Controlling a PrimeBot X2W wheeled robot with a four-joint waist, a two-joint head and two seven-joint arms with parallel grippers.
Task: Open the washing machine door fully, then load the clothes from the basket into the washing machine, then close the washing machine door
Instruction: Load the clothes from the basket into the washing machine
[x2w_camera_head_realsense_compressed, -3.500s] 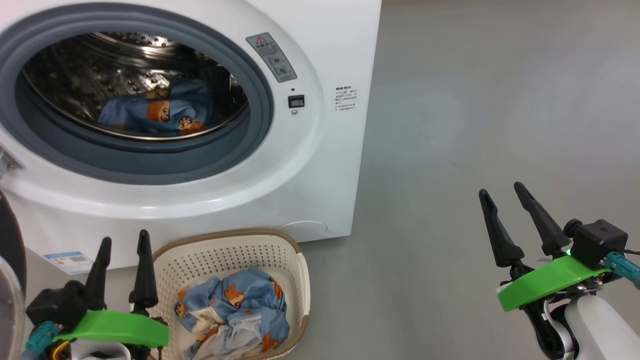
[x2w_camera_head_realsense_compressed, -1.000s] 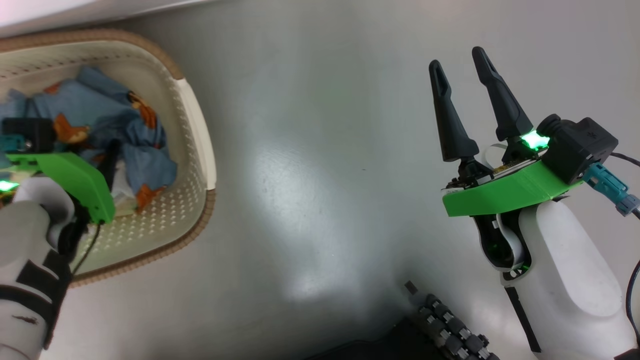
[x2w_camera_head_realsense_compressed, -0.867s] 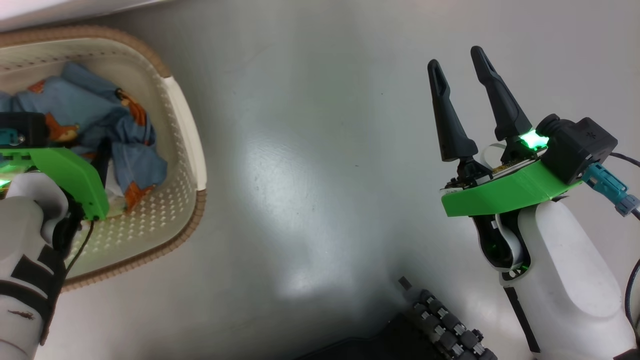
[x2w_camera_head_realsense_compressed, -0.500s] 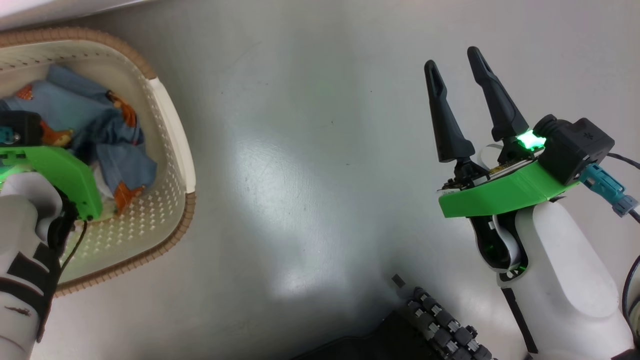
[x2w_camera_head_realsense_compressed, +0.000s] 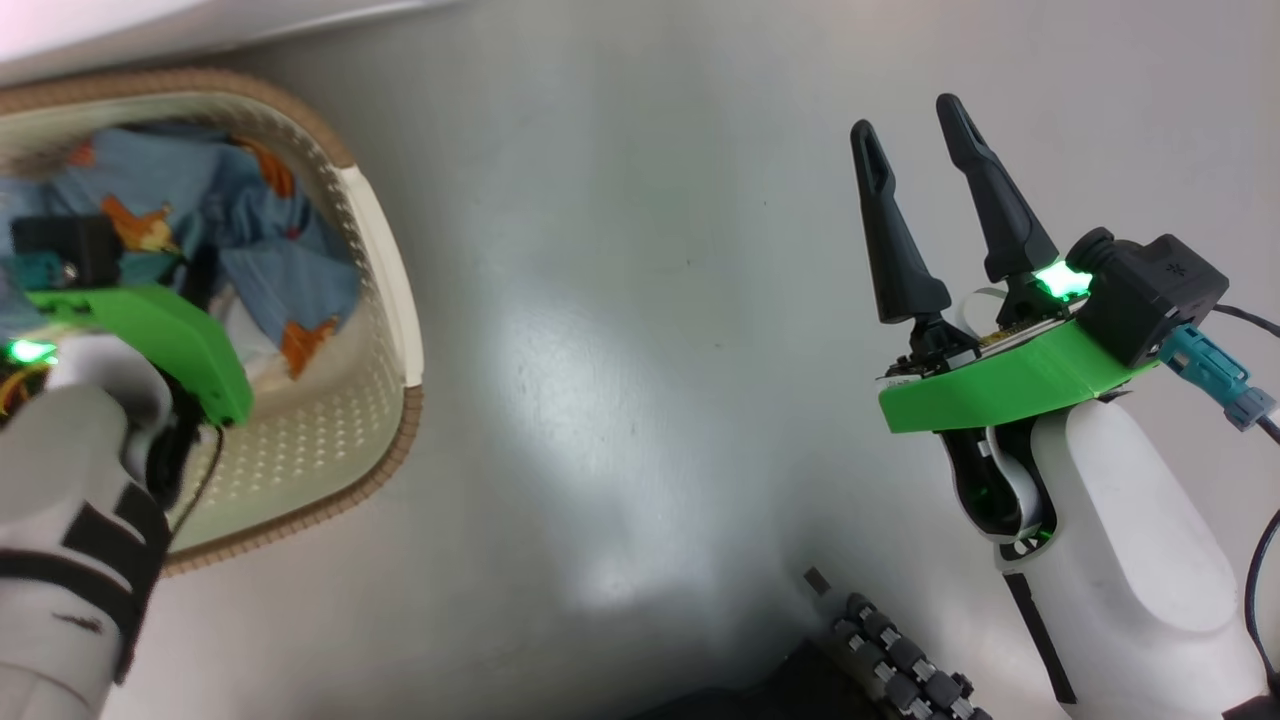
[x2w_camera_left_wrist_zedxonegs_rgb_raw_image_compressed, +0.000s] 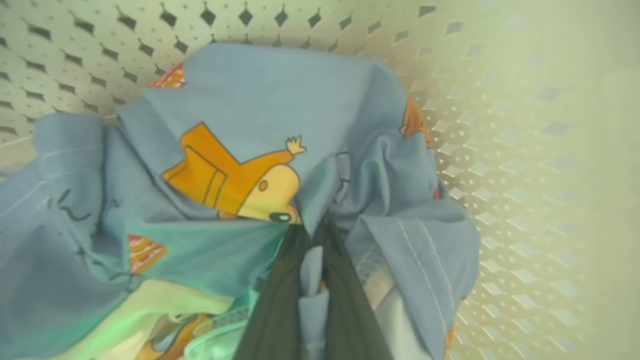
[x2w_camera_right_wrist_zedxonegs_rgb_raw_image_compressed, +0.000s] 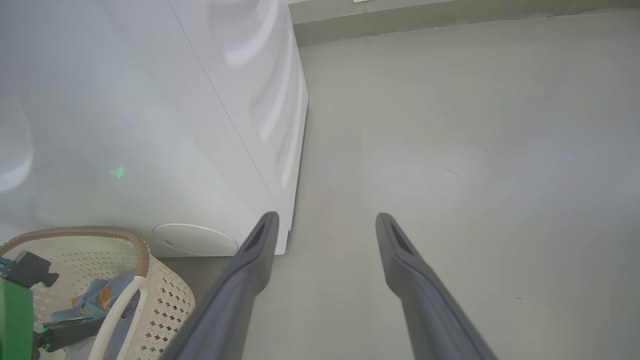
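Note:
The cream basket with its brown rim sits on the floor at the left, just in front of the white washing machine. Light blue clothes with orange cartoon figures lie bunched inside it. My left gripper reaches down into the basket and is shut on a fold of the blue fabric, which is pinched between its dark fingers. In the head view its fingers are mostly hidden behind the green wrist mount. My right gripper hovers open over bare floor to the right, holding nothing. The washing machine door is out of view.
Grey floor stretches between the basket and my right arm. The dark roller wheels of my base show at the bottom. In the right wrist view the right gripper points past the machine's front corner, and a round cap sits low on the machine.
The left gripper has closed from open onto the blue fabric in the basket. The head camera has tilted far down. The right gripper has stayed open but moved lower.

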